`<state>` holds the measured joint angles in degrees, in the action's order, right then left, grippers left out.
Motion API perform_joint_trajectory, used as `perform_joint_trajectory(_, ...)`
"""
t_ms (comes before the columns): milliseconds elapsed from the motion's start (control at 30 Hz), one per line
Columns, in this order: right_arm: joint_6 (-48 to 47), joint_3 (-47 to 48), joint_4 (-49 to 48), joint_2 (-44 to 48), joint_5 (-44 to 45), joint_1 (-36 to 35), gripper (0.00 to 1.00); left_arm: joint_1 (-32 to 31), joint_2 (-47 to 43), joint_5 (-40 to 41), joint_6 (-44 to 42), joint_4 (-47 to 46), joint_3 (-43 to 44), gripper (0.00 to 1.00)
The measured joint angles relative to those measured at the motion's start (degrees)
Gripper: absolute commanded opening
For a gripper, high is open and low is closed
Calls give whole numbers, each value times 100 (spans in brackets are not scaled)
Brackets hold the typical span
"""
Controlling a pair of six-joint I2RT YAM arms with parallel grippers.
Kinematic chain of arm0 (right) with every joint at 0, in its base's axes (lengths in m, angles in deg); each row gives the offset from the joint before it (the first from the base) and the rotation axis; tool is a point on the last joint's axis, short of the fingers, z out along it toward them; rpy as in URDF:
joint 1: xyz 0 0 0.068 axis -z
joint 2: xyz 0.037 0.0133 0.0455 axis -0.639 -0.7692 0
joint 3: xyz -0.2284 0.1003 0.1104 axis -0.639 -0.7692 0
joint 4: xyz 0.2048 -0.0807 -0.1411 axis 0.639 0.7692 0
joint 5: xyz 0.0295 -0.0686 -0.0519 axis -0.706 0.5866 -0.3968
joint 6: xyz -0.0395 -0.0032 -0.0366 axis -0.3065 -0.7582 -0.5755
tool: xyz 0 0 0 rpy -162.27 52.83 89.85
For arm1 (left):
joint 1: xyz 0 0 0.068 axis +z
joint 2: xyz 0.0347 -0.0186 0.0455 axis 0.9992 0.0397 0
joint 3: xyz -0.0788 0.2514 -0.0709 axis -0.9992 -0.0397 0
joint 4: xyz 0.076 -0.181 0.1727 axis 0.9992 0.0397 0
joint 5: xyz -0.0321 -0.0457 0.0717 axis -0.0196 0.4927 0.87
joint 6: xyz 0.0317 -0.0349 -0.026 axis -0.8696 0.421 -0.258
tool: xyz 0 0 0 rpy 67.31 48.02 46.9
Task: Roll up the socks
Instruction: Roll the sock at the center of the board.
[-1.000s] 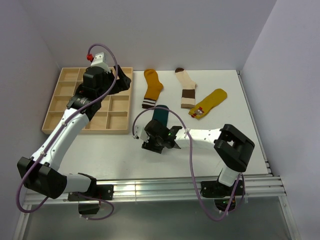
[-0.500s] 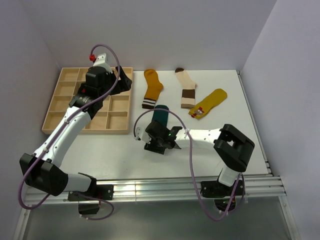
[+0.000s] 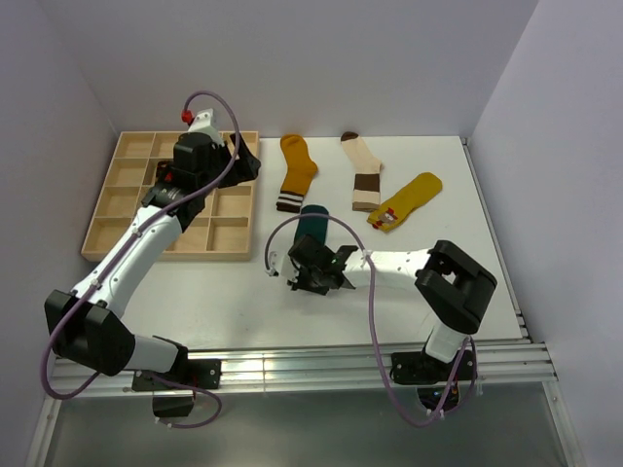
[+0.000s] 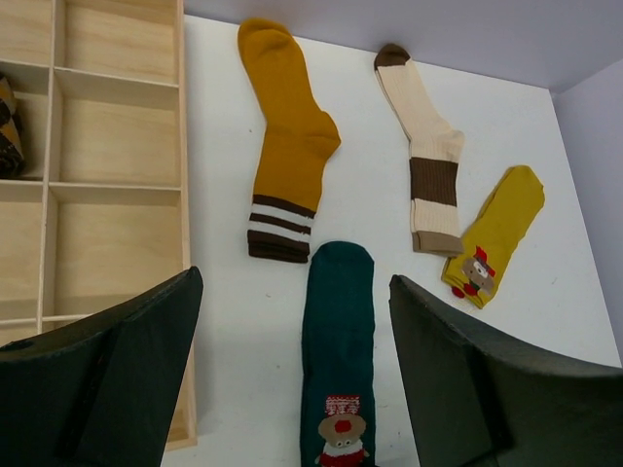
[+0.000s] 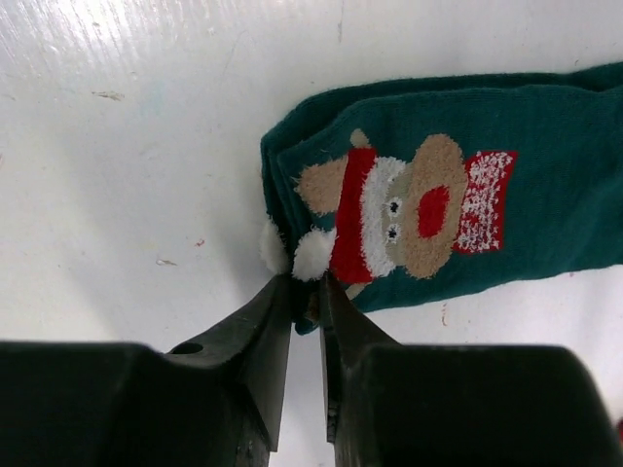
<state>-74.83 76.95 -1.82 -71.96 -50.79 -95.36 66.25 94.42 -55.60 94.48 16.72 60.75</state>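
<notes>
White table (image 3: 195, 292) against pale walls carries the socks, all lying flat. The teal sock (image 4: 336, 331) lies nearest the arm bases, its long axis running from near edge to back wall: the rounded toe points at the wall, and the cuff end with its reindeer figure points back toward the bases. The right gripper (image 5: 307, 292) is clenched on that cuff end, fingers pinched almost together on the fabric edge beside two white pompoms.

Just beyond the teal sock's toe and slightly left lies the mustard sock (image 3: 297, 173), its striped cuff near that toe and its own toe toward the wall. Beyond and to the right of the teal sock is the cream sock (image 3: 363, 175) with brown bands, and farther right the yellow sock (image 3: 409, 199), which is tilted.

Left of the teal sock sits the wooden tray (image 3: 127, 199). The left gripper (image 4: 294, 284) hangs above, beyond and left of the teal sock, with its fingers spread wide and holding nothing.
</notes>
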Motion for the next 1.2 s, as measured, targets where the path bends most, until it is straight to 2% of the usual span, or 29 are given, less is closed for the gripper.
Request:
perform_joint_trajectory(133,-144,37,72,2,-520,319,22,0,72,-72,0,-219,-234,81)
perform_joint_trajectory(233,-348,308,662,-9,-1268,737,22,-7,74,-179,0,-448,-544,79)
perform_joint_trajectory(433,-1401,1762,2647,-490,-2999,1851,22,-192,-20,-339,-42,-1305,-1440,77)
perform_joint_trajectory(567,-2369,2662,4207,-1360,-3700,2371,22,-527,-238,-389,-90,-1993,-2218,74)
perform_joint_trajectory(767,-3265,2835,5386,-2564,-4100,2505,22,-1204,-446,-341,-306,-2789,-2920,72)
perform_joint_trajectory(967,-3436,2986,5823,-2704,-4212,2518,22,-2426,-468,-74,-916,-3303,-3375,66)
perform_joint_trajectory(1067,-3458,3106,5943,-2850,-4212,2562,22,-2837,-501,249,-1141,-3587,-3679,68)
perform_joint_trajectory(1200,-3327,3250,6116,-3128,-4266,2579,22,-2992,-542,328,-1235,-3873,-4019,73)
